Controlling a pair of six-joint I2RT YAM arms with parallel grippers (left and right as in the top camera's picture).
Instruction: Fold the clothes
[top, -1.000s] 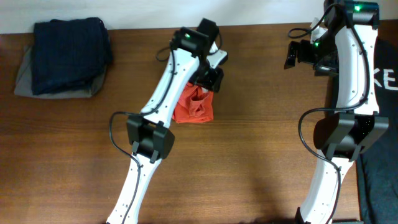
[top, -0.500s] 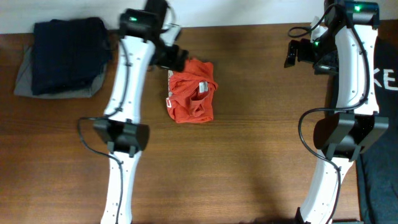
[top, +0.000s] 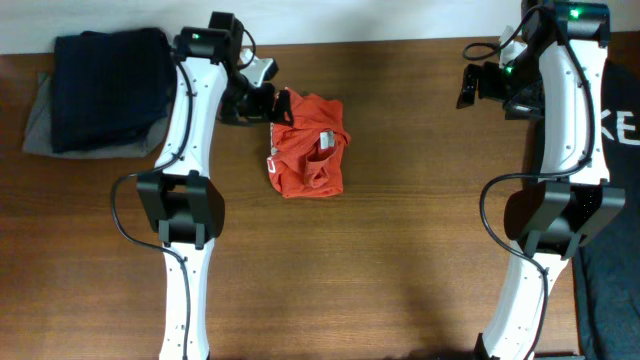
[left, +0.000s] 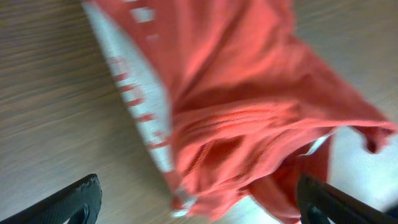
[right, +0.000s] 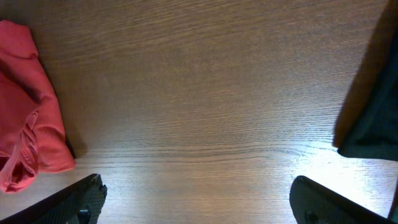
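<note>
The clothes are one orange-red T-shirt (top: 308, 148), lying bunched in a rough rectangle on the wooden table (top: 420, 230), with white lettering along its left edge. My left gripper (top: 270, 104) hovers at the shirt's upper left corner. In the left wrist view the blurred shirt (left: 249, 118) lies mid-frame, with bare table on both sides. My left gripper (left: 199, 208) is open, its fingertips (left: 81, 199) wide apart and the cloth's edge lying loose between them. At the back right my right gripper (top: 468, 88) hangs open. In the right wrist view my right gripper (right: 199, 202) is over bare wood, with the shirt (right: 25, 130) at the left edge.
A folded dark navy garment (top: 110, 85) lies on a grey cloth (top: 35, 125) at the table's back left corner. Black fabric (top: 612, 290) hangs at the right edge, and the same black fabric (right: 373, 93) is in the right wrist view. A pale wall strip runs along the far side.
My left gripper opened and let go of the shirt, then moved left to its upper left corner. The shirt lies about as before. The right arm has not moved.
</note>
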